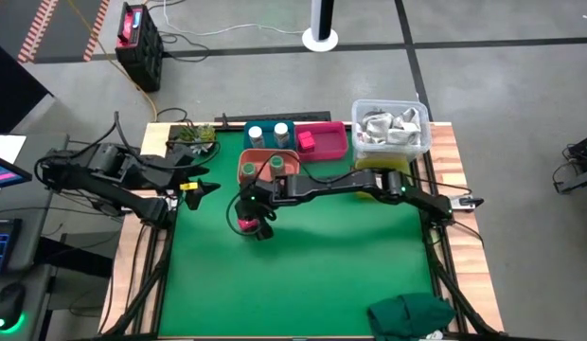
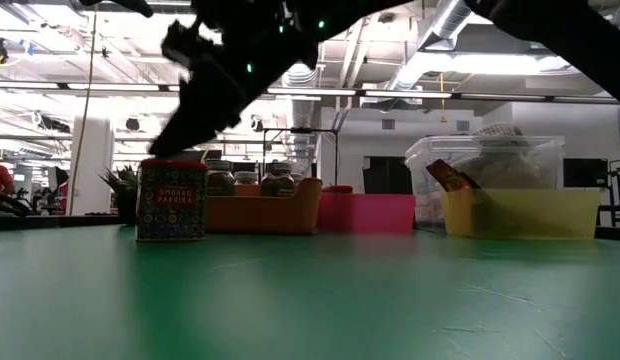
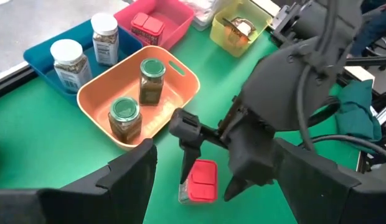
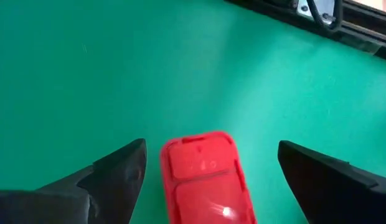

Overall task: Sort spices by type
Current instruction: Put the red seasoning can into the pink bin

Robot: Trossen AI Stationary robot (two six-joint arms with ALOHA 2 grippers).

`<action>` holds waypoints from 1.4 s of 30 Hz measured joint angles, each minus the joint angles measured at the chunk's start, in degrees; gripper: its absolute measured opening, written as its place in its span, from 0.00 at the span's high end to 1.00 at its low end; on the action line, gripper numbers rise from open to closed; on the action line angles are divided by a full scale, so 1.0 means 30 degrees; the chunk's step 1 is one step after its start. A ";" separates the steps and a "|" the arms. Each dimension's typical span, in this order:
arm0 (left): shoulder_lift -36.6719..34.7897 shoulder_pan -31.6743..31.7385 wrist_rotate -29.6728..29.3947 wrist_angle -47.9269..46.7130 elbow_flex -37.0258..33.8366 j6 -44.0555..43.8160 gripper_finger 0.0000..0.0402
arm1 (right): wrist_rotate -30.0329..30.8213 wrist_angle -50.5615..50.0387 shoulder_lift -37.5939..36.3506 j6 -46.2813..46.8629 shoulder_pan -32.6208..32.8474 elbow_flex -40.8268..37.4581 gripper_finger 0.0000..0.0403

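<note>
Rt gripper [image 1: 248, 224] sits over the green mat [image 1: 312, 275], left of table centre, a bit toward the back. Fingers spread wide, one each side of a red-lidded paprika tin w/ a patterned label [image 3: 200, 183]; you're not clamping it. Right wrist view shows mat on both sides betw fingers and the red lid. Tin stands upright on the mat, alone, well apart from the trays.

Lt gripper [image 1: 206, 186] waits near the left edge of the table, pointing toward centre, jaws apart, nothing betw them.

Trays along the back edge, as you'd see them:
- Blue plastic tray [image 1: 244, 132], back left: two clear jars w/ white caps [image 3: 69, 61], upright, side by side.
- Orange plastic tray [image 1: 291, 158], just in front of the blue one: two glass jars w/ dark green lids [image 3: 151, 81], upright, brownish contents.
- Pink plastic tray [image 1: 329, 147], right of the blue: one red-lidded tin [image 1: 306, 141], same sort as the one on the mat.
- Yellow plastic tray [image 3: 225, 26], in front of the clear bin: brown-orange sachet [image 3: 242, 28] inside; how many, can't tell. Rt arm hides most of this tray from above.
- Clear plastic bin [image 1: 418, 135], back right corner: crumpled silver-white wrappers [image 1: 386, 123].

Small green plant sprig [image 1: 193, 134] at back left corner. Dark green cloth [image 1: 413, 313] bunched at the front edge, right side.
</note>
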 joint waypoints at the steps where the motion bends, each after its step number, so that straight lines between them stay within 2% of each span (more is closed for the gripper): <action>1: 0.0000 0.0000 0.0000 -0.0009 0.0000 0.0012 0.25 | -0.0148 0.0135 0.0179 -0.0007 -0.0028 0.0028 0.03; 14: 0.0015 0.0000 0.0015 -0.0750 0.0007 0.0064 0.25 | -0.0283 -0.0381 0.1253 0.0002 0.0011 -0.0005 0.06; 17: 0.0015 0.0000 0.0015 -0.1065 0.0007 0.0066 0.25 | -0.0283 -0.0333 0.1253 0.0375 -0.0002 -0.0005 0.13; 24: 0.0015 0.0000 0.0015 -0.1131 0.0007 0.0066 0.25 | -0.0290 -0.0754 0.1219 0.2354 -0.0031 -0.0005 0.40; 26: 0.0015 0.0000 0.0015 -0.1136 0.0007 0.0132 0.25 | -0.0290 -0.1469 0.0970 0.3157 -0.0031 -0.0005 0.43; 35: 0.0015 0.0002 -0.0281 -0.1224 0.0015 0.0576 0.25 | 0.0038 -0.5242 -0.2334 0.6834 -0.0823 -0.0012 0.43; 38: 0.0015 0.0004 -0.0406 -0.1641 0.0015 0.0581 0.25 | 0.0906 -0.7567 -0.3820 0.8119 -0.1072 -0.0012 0.43; 42: 0.0008 0.0006 -0.0916 -0.1863 -0.0508 0.0583 0.25 | 0.3072 -1.0650 -0.5536 0.8736 -0.1176 0.0010 0.43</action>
